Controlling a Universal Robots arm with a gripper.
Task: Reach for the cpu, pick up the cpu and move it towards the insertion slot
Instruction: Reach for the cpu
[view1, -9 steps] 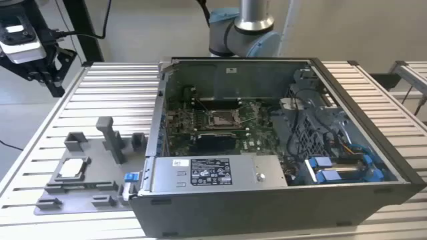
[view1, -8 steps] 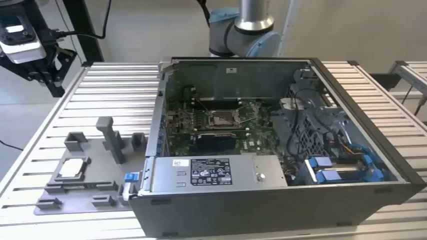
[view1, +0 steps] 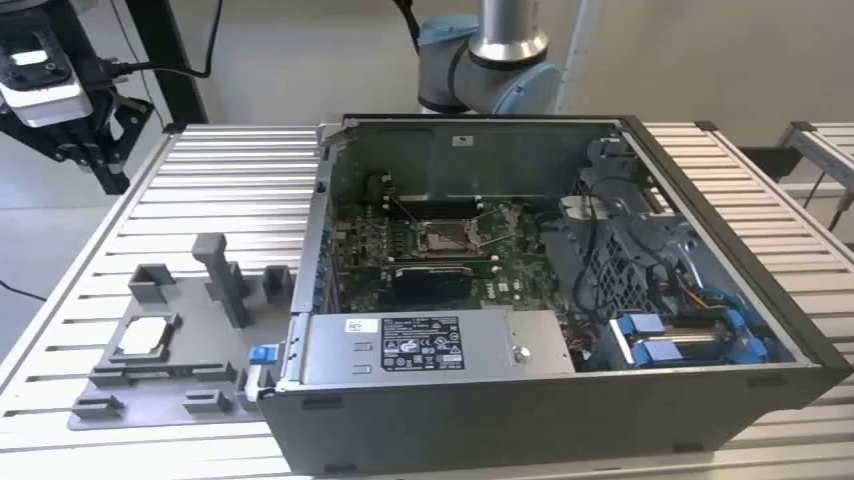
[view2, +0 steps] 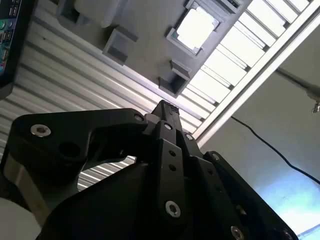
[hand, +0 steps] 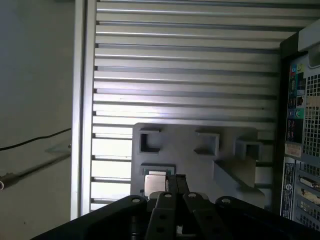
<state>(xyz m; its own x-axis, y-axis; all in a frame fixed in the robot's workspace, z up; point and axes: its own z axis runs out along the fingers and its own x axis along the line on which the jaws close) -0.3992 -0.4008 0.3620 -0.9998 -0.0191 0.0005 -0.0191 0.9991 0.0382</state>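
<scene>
The cpu (view1: 144, 338) lies flat in a recess of the grey fixture plate (view1: 200, 370), silvery-white face up, at the exterior view's left front. It also shows as a bright square, the cpu (view2: 196, 27), and as the cpu (hand: 156, 181), partly behind the fingertips (hand: 176, 181). My gripper (view1: 80, 152) hangs high above the table's far left corner, well away from the chip, shut with nothing in it. Its black fingers (view2: 165, 107) meet at the tip. The insertion slot (view1: 445, 236) sits in the green board inside the open case.
The open computer case (view1: 561, 420) takes up the middle and the exterior view's right of the slatted aluminium table (view1: 227, 180). Grey fixture blocks (view1: 220, 270) stand upright on the plate near the chip. A table edge rail (hand: 82, 100) and a floor cable (hand: 35, 140) lie beyond it.
</scene>
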